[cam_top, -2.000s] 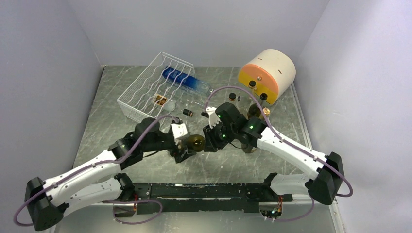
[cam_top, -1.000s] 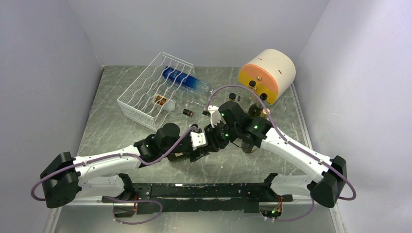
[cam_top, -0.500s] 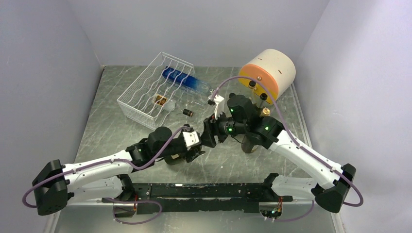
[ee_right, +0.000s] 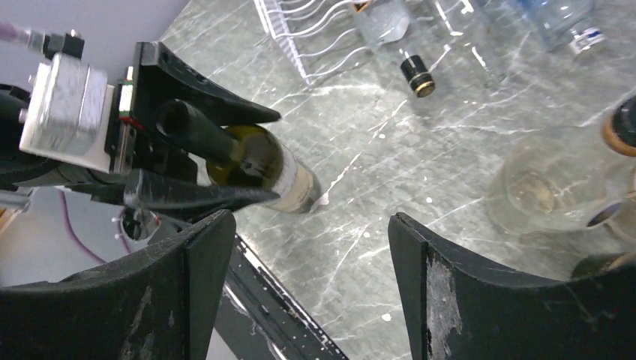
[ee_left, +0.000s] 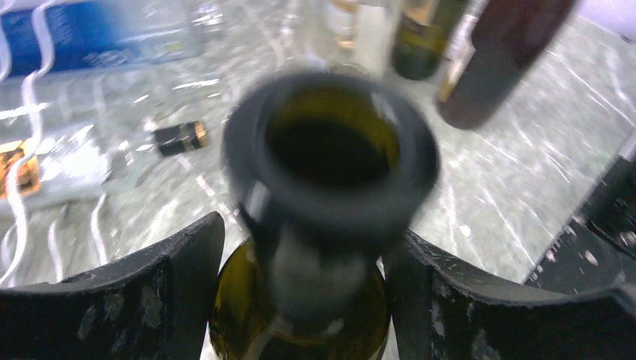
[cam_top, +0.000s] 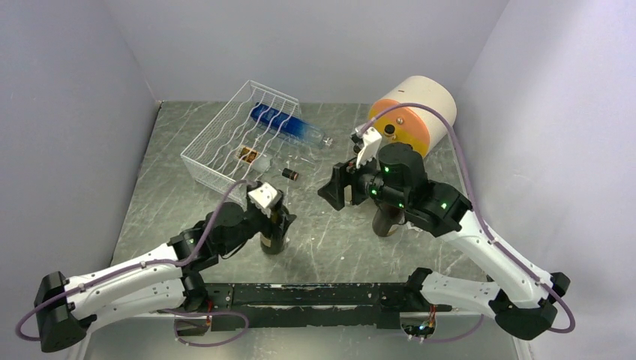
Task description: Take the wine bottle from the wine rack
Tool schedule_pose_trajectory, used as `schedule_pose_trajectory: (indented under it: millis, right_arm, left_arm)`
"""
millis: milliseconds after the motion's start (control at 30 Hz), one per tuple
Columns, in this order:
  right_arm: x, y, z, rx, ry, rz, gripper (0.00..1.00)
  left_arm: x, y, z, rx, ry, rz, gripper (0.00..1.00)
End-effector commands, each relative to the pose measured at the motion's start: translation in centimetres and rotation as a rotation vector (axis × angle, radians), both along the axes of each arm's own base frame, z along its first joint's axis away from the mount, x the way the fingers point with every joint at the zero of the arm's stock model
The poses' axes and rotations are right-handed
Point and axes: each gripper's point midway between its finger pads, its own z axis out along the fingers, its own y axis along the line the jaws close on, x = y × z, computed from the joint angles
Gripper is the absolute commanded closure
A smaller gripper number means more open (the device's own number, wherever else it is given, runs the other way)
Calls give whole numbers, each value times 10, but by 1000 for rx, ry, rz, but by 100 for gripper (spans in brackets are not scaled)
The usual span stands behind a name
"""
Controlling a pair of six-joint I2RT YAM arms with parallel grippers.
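A dark green wine bottle [cam_top: 274,234] stands upright on the table, off the rack. My left gripper [cam_top: 271,216] is shut on its shoulder. In the left wrist view its open mouth [ee_left: 330,150] fills the middle, with my left gripper [ee_left: 306,231] on both sides of it. The white wire wine rack [cam_top: 225,142] lies at the back left. It holds a blue bottle [cam_top: 285,122] and a clear bottle [cam_top: 255,159] whose capped neck sticks out. My right gripper [cam_top: 336,187] is open and empty, away from the green bottle [ee_right: 259,161], with its jaws wide in the right wrist view [ee_right: 309,221].
A cream and orange drum-shaped holder [cam_top: 416,109] stands at the back right. A dark bottle [cam_top: 388,219] stands under my right arm, with a clear glass vessel [ee_right: 540,187] next to it. Grey walls close in three sides of the table.
My left gripper has closed on the green bottle. My right gripper has let go, opened and moved up.
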Motion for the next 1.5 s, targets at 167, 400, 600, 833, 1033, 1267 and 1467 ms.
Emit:
schedule_pose_trajectory:
  millis: [167, 400, 600, 833, 1033, 1267, 1467]
  right_arm:
    - [6, -12, 2, -14, -47, -52, 20]
    - [6, -1, -13, -10, -24, -17, 20]
    - [8, 6, -22, -26, -18, 10, 20]
    - [12, 19, -28, -40, -15, 53, 19]
    - [16, 31, -32, -35, -7, 84, 19]
    - [21, 46, -39, -38, 18, 113, 19]
    - [31, 62, -52, -58, 37, 136, 19]
  left_arm:
    - [38, 71, 37, -146, 125, 570, 93]
    - [36, 123, 35, -121, 201, 877, 93]
    - [31, 175, 52, -182, 135, 1053, 93]
    - [56, 205, 83, -163, -2, 1075, 93]
    - [106, 252, 94, -100, -37, 1180, 93]
    - [141, 344, 110, -207, -102, 1393, 93]
    - [155, 406, 110, -188, -171, 1569, 93]
